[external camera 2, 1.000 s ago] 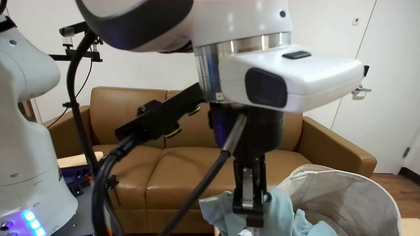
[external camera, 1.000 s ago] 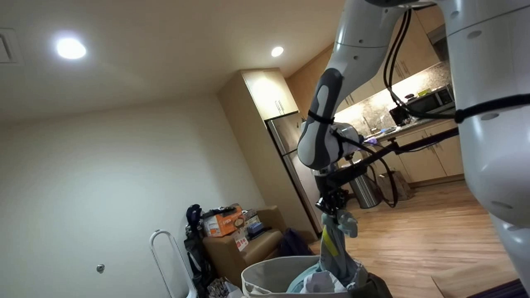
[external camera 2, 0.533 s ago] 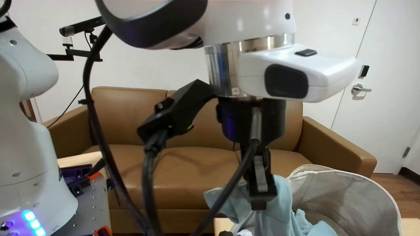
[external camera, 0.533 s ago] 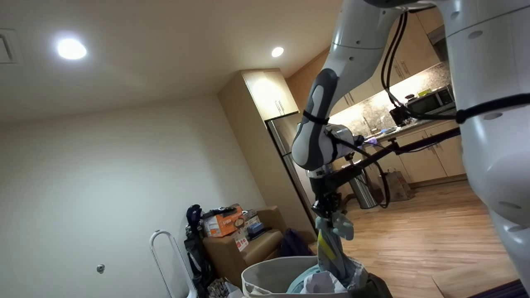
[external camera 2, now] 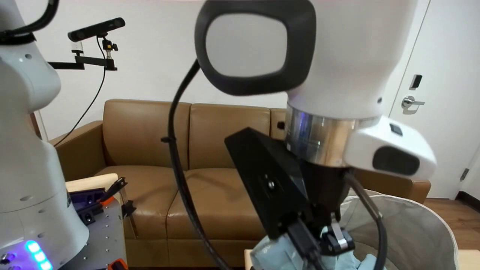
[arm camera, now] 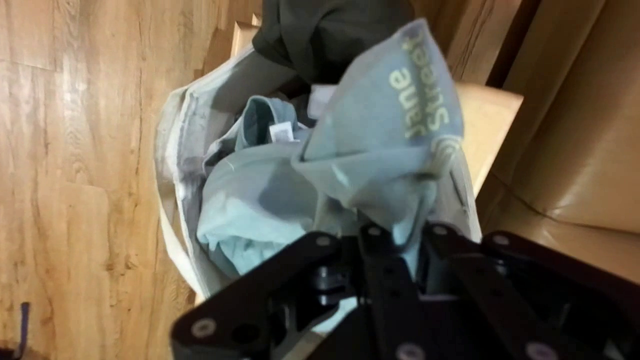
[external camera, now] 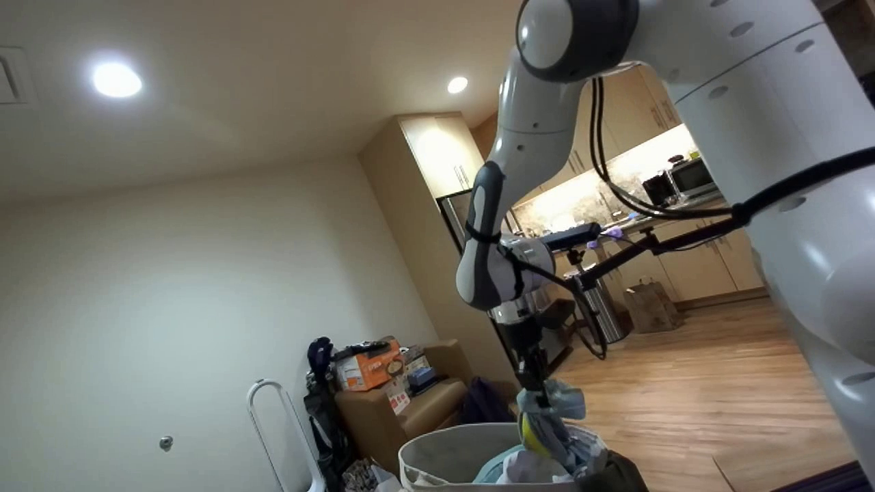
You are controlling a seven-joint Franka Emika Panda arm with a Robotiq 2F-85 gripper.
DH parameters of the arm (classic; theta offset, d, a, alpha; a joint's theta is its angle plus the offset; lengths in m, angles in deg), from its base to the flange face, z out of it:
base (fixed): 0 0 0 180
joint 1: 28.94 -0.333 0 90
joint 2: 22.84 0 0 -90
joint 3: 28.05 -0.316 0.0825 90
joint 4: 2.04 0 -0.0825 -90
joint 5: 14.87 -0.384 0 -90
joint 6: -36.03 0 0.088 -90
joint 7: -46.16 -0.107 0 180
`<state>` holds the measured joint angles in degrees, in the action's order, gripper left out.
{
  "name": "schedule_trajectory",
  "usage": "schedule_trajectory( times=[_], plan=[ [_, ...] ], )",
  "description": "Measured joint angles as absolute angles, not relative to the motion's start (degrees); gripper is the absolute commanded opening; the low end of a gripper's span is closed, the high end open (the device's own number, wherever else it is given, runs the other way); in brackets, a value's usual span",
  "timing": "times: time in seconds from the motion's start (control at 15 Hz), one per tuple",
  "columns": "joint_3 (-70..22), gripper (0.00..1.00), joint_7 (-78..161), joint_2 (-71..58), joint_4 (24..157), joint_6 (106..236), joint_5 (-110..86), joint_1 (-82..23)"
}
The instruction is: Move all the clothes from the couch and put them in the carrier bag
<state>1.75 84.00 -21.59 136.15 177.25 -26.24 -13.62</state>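
The robot arm (external camera: 536, 130) arches down over the carrier bag (external camera: 448, 447), its gripper (arm camera: 406, 238) clamped on a pale blue garment (arm camera: 370, 127) lettered "Jane Street" in pale yellow. Other clothes (external camera: 530, 468) lie in the bag.

Two ceiling lights (external camera: 117, 80) glare white in an exterior view, and the wrist view looks soft.
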Motion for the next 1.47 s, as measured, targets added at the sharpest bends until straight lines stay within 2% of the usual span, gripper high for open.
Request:
schedule_trajectory(
  times=[0.07,0.13,0.27,0.33,0.6,0.8,1.13,1.47],
  plan=[
    [1.3,0.03,87.8,-18.8,135.5,176.7,-27.7,-12.7],
    [0.5,0.11,91.7,-15.8,134.6,175.6,-28.8,-11.3],
    [-0.6,0.11,94.9,-11.1,132.8,174.8,-29.4,-7.9],
    [-0.7,0.04,95.7,-9.7,132.1,174.8,-29.4,-6.8],
    [-3.6,0.04,97.0,-9.0,131.5,175.4,-29.6,-4.2],
    [-9.2,0.04,103.4,-7.1,130.4,181.4,-31.9,-2.4],
    [-16.6,0.04,109.0,4.5,121.2,190.5,-32.4,-0.6],
    [-21.8,0.04,109.8,16.4,110.4,192.6,-31.4,5.5]
  ],
)
